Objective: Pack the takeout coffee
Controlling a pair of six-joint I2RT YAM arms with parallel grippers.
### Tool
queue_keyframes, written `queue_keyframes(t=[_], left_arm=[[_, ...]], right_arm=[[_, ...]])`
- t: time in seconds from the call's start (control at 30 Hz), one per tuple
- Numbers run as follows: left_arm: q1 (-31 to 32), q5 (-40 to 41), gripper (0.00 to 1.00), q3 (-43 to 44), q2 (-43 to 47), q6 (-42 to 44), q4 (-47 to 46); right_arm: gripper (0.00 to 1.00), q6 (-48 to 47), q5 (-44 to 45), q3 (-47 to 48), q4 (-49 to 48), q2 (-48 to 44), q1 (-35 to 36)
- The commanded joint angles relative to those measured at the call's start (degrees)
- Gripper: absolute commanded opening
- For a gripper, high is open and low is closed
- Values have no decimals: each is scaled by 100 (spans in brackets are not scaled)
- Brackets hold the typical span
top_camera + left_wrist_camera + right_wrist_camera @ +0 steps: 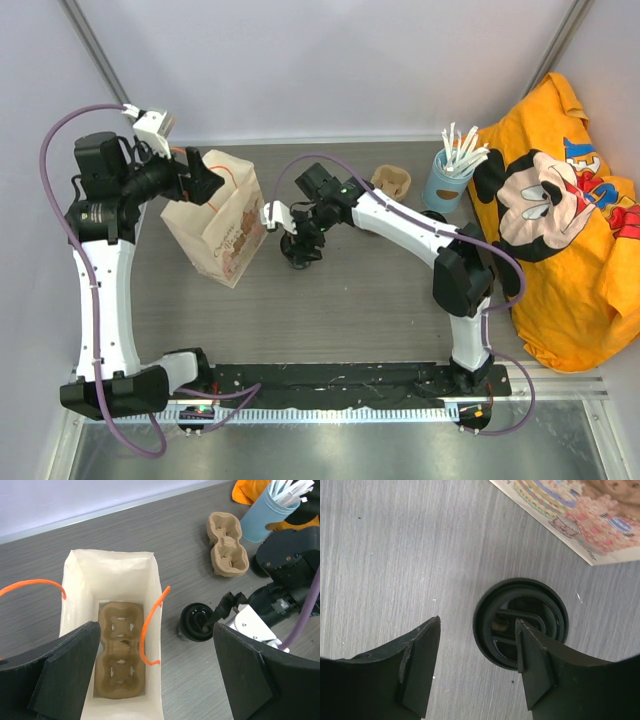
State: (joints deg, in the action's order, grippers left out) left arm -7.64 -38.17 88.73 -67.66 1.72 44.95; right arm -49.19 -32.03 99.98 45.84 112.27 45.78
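The takeout coffee, a small round black cup (303, 252) with a dark inside, stands on the grey table just right of the paper bag (215, 228). It also shows in the left wrist view (196, 622) and the right wrist view (520, 622). My right gripper (478, 621) is open right above it, one finger over the cup's inside and the other over the table beside its rim. The bag (112, 575) stands open with a cardboard carrier (119, 650) lying flat at its bottom, wells empty. My left gripper (155, 627) is open above the bag's mouth (205, 183).
A second cardboard carrier (391, 181) lies behind the right arm, next to a blue cup of white stirrers (447, 180). An orange Mickey shirt (560, 210) covers the table's right side. The bag has orange string handles (150, 630).
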Motion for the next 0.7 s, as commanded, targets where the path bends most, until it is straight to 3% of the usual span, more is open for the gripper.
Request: queue_keyframes(t=[0.0,0.2,0.67], left_arm=[[-36,319,100,268,86,-110,58],[-27,372,100,382,60,-92,119],[-36,267,100,400,16,-119,111]], right_arm=[[64,146,100,162,-154,50,168],[58,383,434,-58,-444,50,212],[55,507,725,-286,-665,-38,203]])
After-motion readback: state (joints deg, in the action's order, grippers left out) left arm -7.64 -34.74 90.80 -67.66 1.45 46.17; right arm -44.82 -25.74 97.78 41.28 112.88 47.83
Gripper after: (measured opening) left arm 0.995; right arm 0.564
